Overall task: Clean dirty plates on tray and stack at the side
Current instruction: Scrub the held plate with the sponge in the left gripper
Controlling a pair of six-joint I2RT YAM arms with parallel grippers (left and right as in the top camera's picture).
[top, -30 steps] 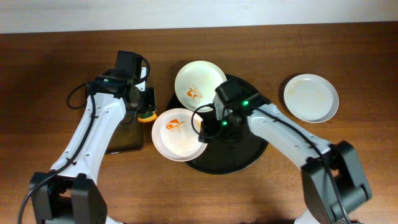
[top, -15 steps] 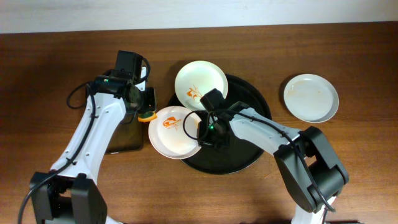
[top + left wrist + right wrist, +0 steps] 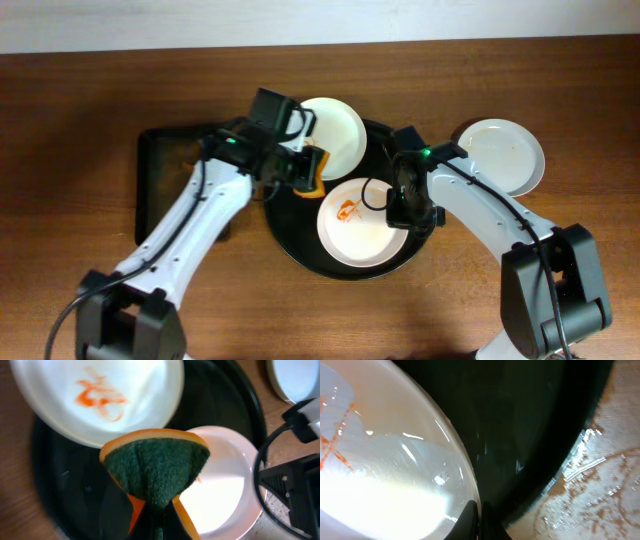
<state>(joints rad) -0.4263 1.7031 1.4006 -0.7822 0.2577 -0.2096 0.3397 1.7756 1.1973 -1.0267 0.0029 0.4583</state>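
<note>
The large round black tray holds a white plate with an orange smear near its middle. My right gripper is shut on that plate's right rim; in the right wrist view the rim sits pinched between the fingertips of the gripper. A second smeared plate rests on the tray's far-left rim. My left gripper is shut on an orange and green sponge, hanging above the tray between both plates. A third plate lies on the table to the right.
A smaller rectangular dark tray lies on the wooden table at the left, partly under my left arm. The right arm's black body and cable reach in at the tray's right side. Bare wood surrounds the trays.
My right gripper closed on the smeared plate's rim and drew it from the tray's left edge to the tray's middle. My left arm swung right with the sponge, from the rectangular tray to over the round one.
</note>
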